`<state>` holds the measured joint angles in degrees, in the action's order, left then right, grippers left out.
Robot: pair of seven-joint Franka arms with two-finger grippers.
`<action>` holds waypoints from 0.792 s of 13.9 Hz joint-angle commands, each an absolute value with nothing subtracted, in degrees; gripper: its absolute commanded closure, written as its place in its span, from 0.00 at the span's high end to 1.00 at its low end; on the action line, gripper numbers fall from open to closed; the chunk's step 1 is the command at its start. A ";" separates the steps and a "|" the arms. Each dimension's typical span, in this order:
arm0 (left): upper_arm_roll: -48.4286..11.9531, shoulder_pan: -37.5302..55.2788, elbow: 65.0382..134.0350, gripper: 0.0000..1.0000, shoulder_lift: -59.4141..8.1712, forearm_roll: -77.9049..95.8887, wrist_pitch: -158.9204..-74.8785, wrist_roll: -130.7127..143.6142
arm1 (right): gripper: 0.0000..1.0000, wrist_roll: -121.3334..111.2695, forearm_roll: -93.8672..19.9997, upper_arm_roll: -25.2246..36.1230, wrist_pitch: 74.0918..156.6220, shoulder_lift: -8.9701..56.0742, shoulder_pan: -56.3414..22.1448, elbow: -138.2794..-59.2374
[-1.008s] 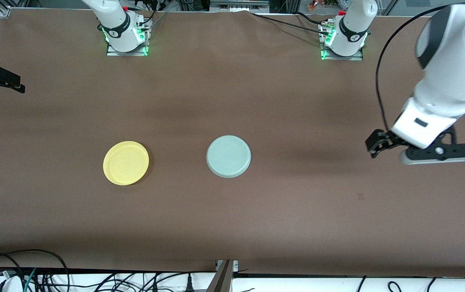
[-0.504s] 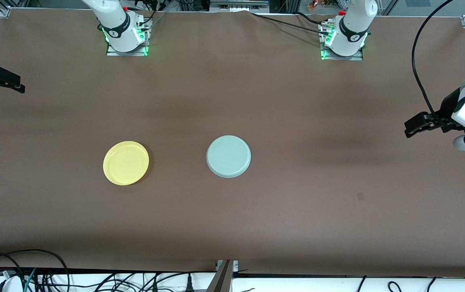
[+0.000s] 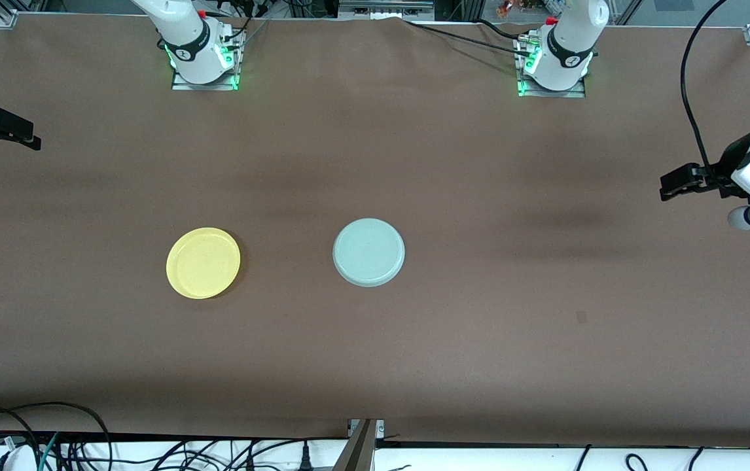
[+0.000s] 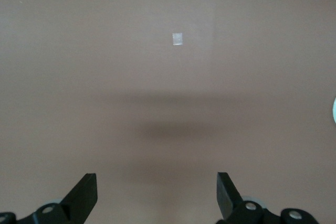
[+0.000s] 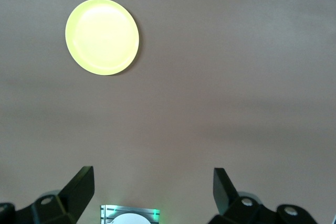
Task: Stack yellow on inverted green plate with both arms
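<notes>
The yellow plate (image 3: pixel 203 263) lies rim up on the brown table, toward the right arm's end; it also shows in the right wrist view (image 5: pixel 102 36). The pale green plate (image 3: pixel 368 252) lies beside it near the table's middle, flat underside up; only a sliver of it shows in the left wrist view (image 4: pixel 334 109). My left gripper (image 3: pixel 666 185) hangs open and empty over the left arm's end of the table (image 4: pixel 156 182), well clear of both plates. My right gripper (image 3: pixel 31 139) waits open and empty over the right arm's end (image 5: pixel 154 177).
The two arm bases (image 3: pixel 203 62) (image 3: pixel 553 65) stand along the table's back edge. A small pale mark (image 3: pixel 581 317) is on the cloth, also in the left wrist view (image 4: pixel 178 39). Cables (image 3: pixel 54 435) lie off the front edge.
My left gripper has swung away from the green plate toward the left arm's end of the table. The plates and the right arm have not moved.
</notes>
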<state>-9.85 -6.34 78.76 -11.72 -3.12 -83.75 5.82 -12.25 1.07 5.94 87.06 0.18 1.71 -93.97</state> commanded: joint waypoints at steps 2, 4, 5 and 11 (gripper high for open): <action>-8.79 -5.80 80.95 1.00 -9.67 0.35 -83.41 4.75 | 1.00 -11.34 0.70 5.98 90.32 3.68 2.55 -93.78; -8.79 -6.42 80.95 1.00 -10.28 0.44 -83.32 4.75 | 1.00 -10.20 1.59 5.98 93.59 8.32 2.55 -94.04; -8.79 -6.42 80.77 1.00 -10.46 0.44 -83.32 4.75 | 1.00 -10.20 1.58 5.98 94.39 10.44 2.37 -94.04; -9.23 -6.42 80.60 1.00 -10.99 0.09 -83.41 4.31 | 1.00 -8.26 -4.12 5.27 105.62 21.09 -0.18 -96.58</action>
<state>-9.23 -6.09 79.94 -11.68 -1.36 -83.44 5.76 -8.90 -1.96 5.34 101.77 19.50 -0.30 -95.74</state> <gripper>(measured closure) 0.000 0.000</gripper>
